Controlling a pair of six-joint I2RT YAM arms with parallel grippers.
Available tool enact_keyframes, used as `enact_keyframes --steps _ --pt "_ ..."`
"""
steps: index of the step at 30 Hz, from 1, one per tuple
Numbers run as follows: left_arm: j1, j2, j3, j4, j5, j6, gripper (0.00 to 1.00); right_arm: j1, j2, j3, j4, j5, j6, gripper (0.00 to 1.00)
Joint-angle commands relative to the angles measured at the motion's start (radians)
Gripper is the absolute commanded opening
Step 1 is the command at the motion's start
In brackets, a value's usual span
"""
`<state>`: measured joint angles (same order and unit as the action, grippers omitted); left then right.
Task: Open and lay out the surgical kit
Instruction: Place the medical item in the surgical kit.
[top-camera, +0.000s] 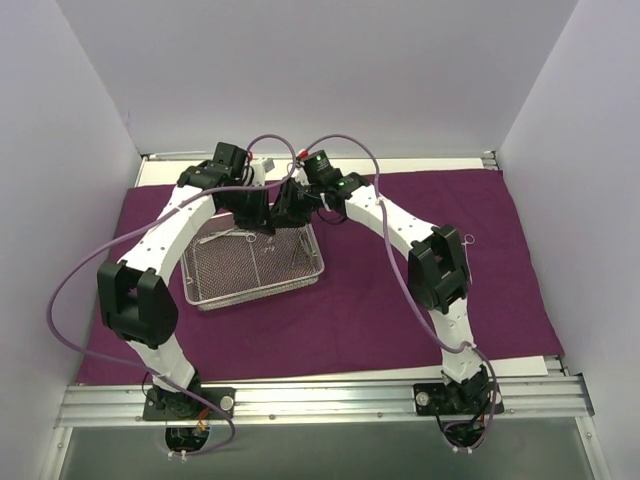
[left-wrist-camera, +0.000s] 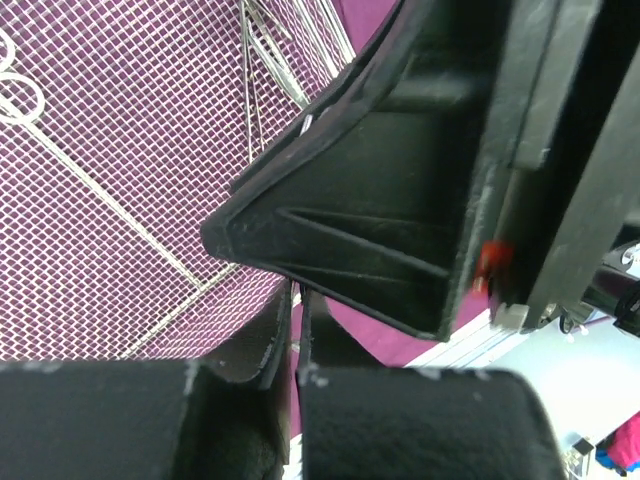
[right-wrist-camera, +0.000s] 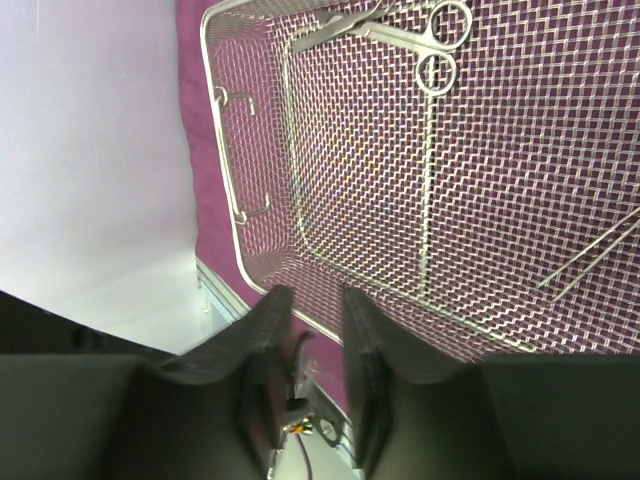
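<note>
Left gripper (left-wrist-camera: 297, 312): jaws pressed together, nothing visible between; bottom centre, left wrist view.
Right gripper (right-wrist-camera: 318, 310): jaws slightly spread, gap empty; bottom centre, right wrist view.
Rectangular silver wire-mesh tray (top-camera: 255, 290): centre-left, top view; both grippers at upper edge.
Small steel scissors (right-wrist-camera: 400, 35): inside tray, top of right wrist view.
Dark purple cloth wrap (top-camera: 400, 290): spread flat beneath tray.

The top camera sits high behind the arm bases (top-camera: 190, 400), looking down on the whole purple cloth (top-camera: 400, 300). Both wrist cameras hang close over the mesh tray (top-camera: 255, 265), facing down past their own fingers (right-wrist-camera: 265, 340) — the left one half blocked by a black housing (left-wrist-camera: 400, 200), perhaps the other arm's. All three share the tray.
</note>
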<state>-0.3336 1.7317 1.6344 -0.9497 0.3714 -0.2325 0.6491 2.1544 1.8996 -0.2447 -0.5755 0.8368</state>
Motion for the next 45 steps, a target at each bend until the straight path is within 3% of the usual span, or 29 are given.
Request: enact_keyframes --steps 1,2,3,4,8,13,21,24,26,33,35,38,40,41,45 --pt "-0.01 0.015 0.065 0.0 0.018 0.013 0.02 0.012 0.012 0.052 -0.028 -0.024 -0.005 0.23" --pt "-0.012 0.02 0.074 -0.007 0.017 0.016 0.02 0.012 0.013 0.062 -0.034 -0.021 -0.005 0.18" --pt "-0.012 0.023 0.079 -0.009 0.011 0.016 0.02 0.014 0.015 0.067 -0.039 -0.018 -0.002 0.05" --pt "-0.012 0.025 0.084 -0.012 0.008 0.016 0.02 0.012 0.015 0.072 -0.051 -0.018 0.001 0.0" --pt "-0.012 0.006 0.096 -0.012 -0.04 0.018 0.54 0.009 0.001 0.082 -0.093 0.02 0.016 0.0" --pt "-0.013 -0.043 0.065 0.008 -0.045 0.048 0.65 -0.009 -0.036 0.07 -0.114 0.045 0.051 0.0" --pt "-0.012 -0.121 -0.07 0.086 0.081 0.022 0.63 -0.046 -0.114 -0.037 -0.032 0.036 0.073 0.0" --pt "-0.012 -0.132 -0.107 0.107 0.127 0.015 0.56 -0.051 -0.137 -0.054 -0.024 0.032 0.068 0.0" --pt "-0.012 -0.133 -0.123 0.115 0.141 0.001 0.45 -0.052 -0.154 -0.069 -0.021 0.04 0.065 0.0" --pt "-0.012 -0.135 -0.153 0.14 0.195 -0.011 0.43 -0.052 -0.179 -0.089 -0.016 0.029 0.07 0.0" --pt "-0.012 -0.13 -0.147 0.146 0.193 -0.021 0.36 -0.049 -0.186 -0.096 -0.018 0.023 0.07 0.0" --pt "-0.008 -0.115 -0.131 0.149 0.201 -0.034 0.07 -0.051 -0.206 -0.109 -0.001 0.0 0.068 0.0" --pt "-0.004 -0.103 -0.111 0.135 0.208 -0.033 0.02 -0.055 -0.231 -0.116 -0.007 0.005 0.041 0.13" --pt "-0.004 -0.104 -0.107 0.134 0.222 -0.031 0.02 -0.069 -0.241 -0.117 -0.021 0.015 0.024 0.26" --pt "0.014 -0.119 -0.111 0.121 0.286 -0.03 0.02 -0.121 -0.318 -0.157 -0.086 0.075 -0.129 0.42"
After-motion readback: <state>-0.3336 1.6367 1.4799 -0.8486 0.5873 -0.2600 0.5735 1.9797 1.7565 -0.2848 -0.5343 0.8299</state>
